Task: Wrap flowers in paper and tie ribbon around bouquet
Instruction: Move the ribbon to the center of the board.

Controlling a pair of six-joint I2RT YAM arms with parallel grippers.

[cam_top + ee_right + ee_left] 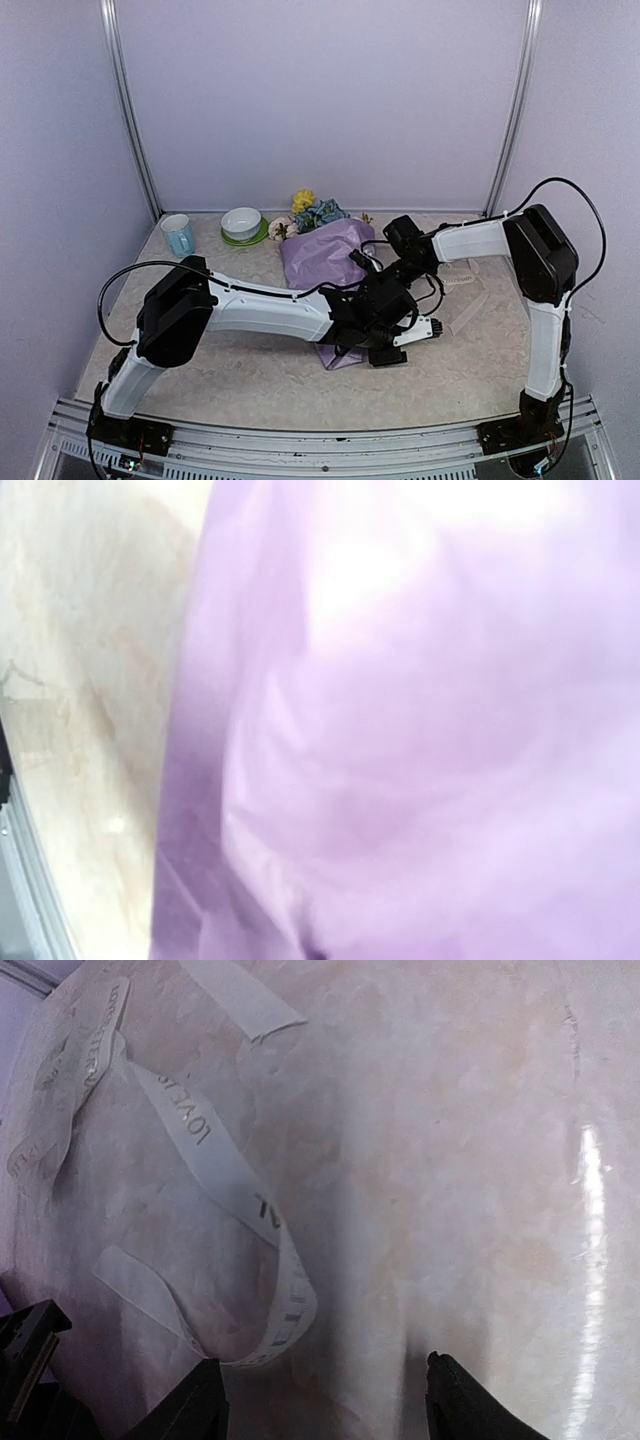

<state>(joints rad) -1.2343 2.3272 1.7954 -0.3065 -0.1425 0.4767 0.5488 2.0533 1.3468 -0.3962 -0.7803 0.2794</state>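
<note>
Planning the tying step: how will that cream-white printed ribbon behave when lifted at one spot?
The flat cream-white printed ribbon lies in loose curls and a standing loop, so it probably droops limply. It looks thin and light, likely trailing behind a lift.

Your white, black-jointed left arm (265,310) stretches low and far across to the right. Its black two-finger left claw (322,1365) points down with the jaws spread apart. Your right arm (475,240) bends at the elbow and reaches leftward, and its right claw (362,262) is closed.

one bouquet (320,255), one ribbon (215,1163), one mug (178,236), one bowl (241,220) (on a green saucer (262,238))
</note>
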